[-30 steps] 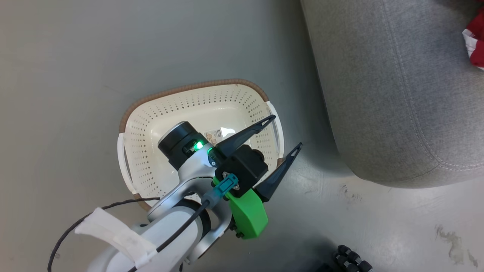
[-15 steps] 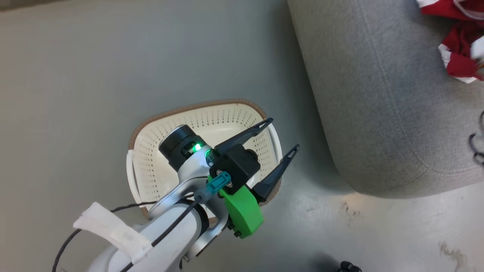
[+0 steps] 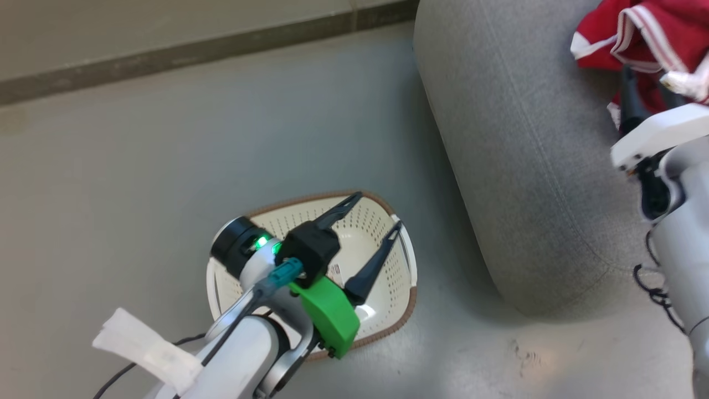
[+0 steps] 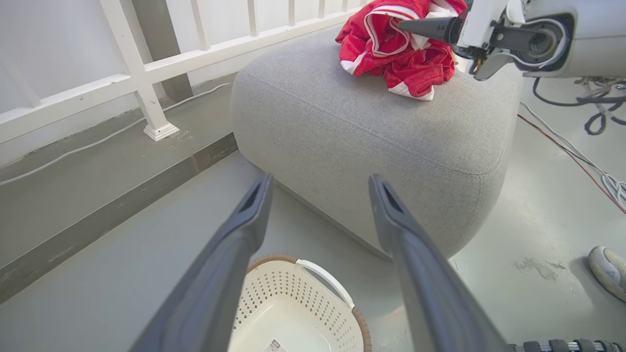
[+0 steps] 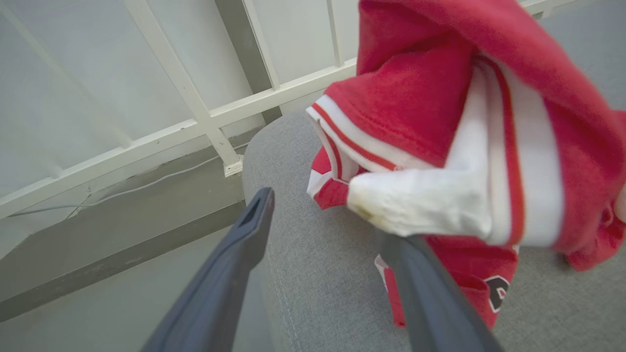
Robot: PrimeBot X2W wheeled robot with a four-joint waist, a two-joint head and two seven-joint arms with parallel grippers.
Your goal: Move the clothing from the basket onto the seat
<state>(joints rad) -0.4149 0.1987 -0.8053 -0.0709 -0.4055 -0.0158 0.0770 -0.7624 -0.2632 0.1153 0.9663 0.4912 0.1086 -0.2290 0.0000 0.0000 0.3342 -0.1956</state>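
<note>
On top of the grey seat point(image 4: 371, 137), a heap of red clothing point(image 4: 396, 54) with white stripes lies right at the right jaws, which stand wide apart. A white-trimmed fold drapes over the tip of one finger point(image 5: 430, 293), while the other finger point(image 5: 234, 254) is clear of the cloth. The left jaws, also spread wide and holding nothing, hang above the cream basket point(image 3: 396, 282) on the floor point(image 3: 138, 166) beside the seat. The left wrist view takes in most of the heap, a white railing point(image 4: 146, 73) and a shoe point(image 4: 609, 271); the head view cuts the heap at its edge. A second ago the head view, aimed lower, caught only a scrap of red; the left jaws were as wide then.
</note>
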